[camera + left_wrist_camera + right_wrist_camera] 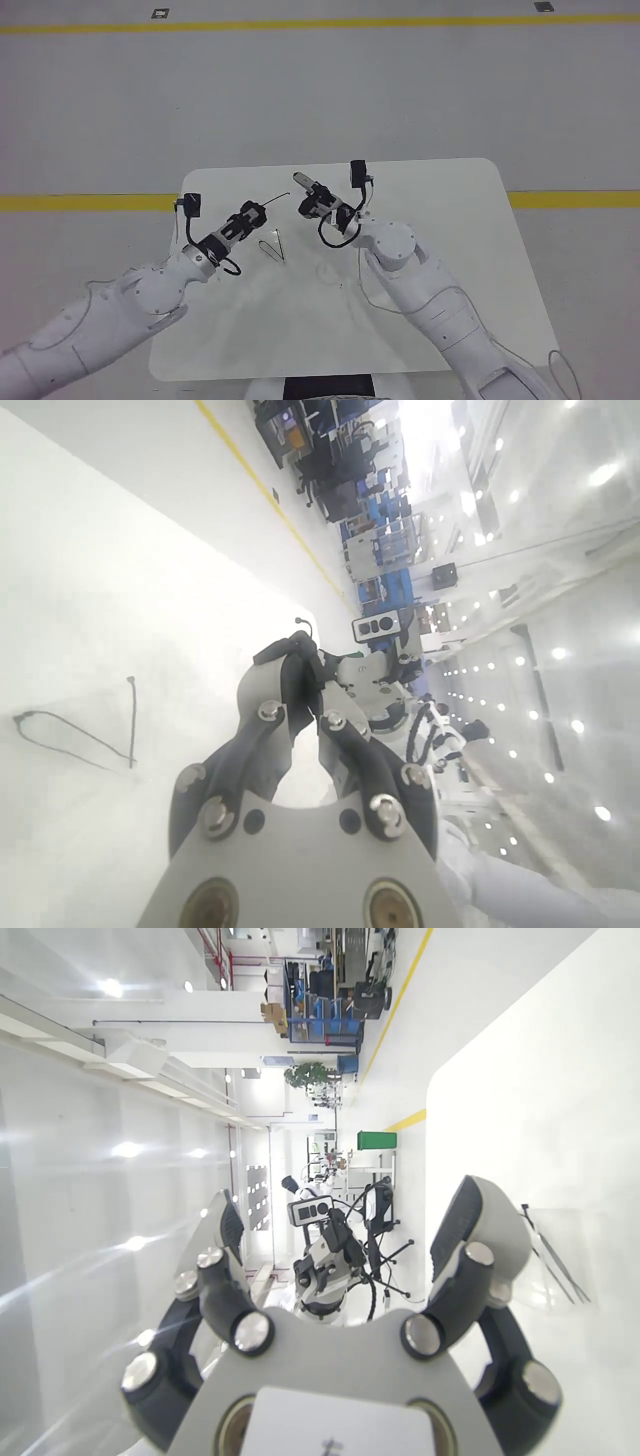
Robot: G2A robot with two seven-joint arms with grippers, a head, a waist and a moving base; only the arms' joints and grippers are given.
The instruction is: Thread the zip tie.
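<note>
White table [450, 200] — grey floor [300, 100], yellow lines [300, 24]

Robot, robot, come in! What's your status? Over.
Left gripper shut on zip tie, tail sticking out. Right gripper open, empty, facing it. Not yet threaded. Loose ties on table, apart from both grippers.

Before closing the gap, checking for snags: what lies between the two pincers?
The top view shows the free end of the zip tie, held by the left pincer, pointing at the open right pincer.
</note>
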